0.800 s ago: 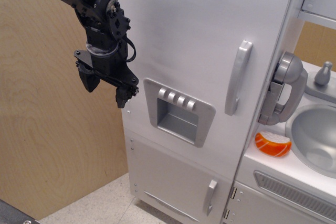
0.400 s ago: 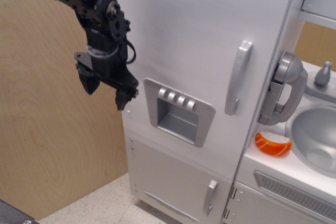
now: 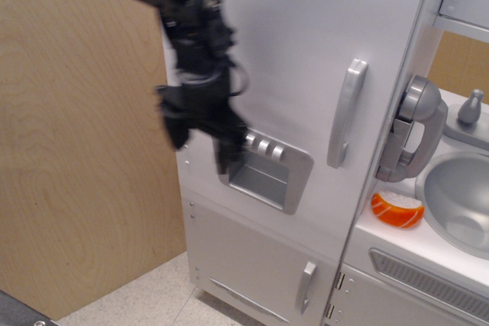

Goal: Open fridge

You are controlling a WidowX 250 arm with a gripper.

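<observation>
The tall silver-white fridge (image 3: pixel 298 28) fills the middle of the view with its large door shut. Its long vertical silver handle (image 3: pixel 345 112) is on the door's right side. The recessed grey dispenser panel (image 3: pixel 271 175) with buttons is lower left on the door. My black gripper (image 3: pixel 200 139) is blurred by motion. It hangs in front of the door's left part, over the dispenser's left edge, well left of the handle. Its two fingers point down and appear spread, holding nothing.
A shorter silver-white door (image 3: pixel 260 261) with a small handle (image 3: pixel 306 286) sits below. At right are a grey toy phone (image 3: pixel 412 127), an orange sushi piece (image 3: pixel 396 209), a sink (image 3: pixel 462 202) and a vent grille (image 3: pixel 428 280). A wooden wall (image 3: pixel 76 150) stands at left.
My arm has swung quickly to the right, from beside the fridge's left edge to in front of the door by the dispenser. The fridge door has not moved.
</observation>
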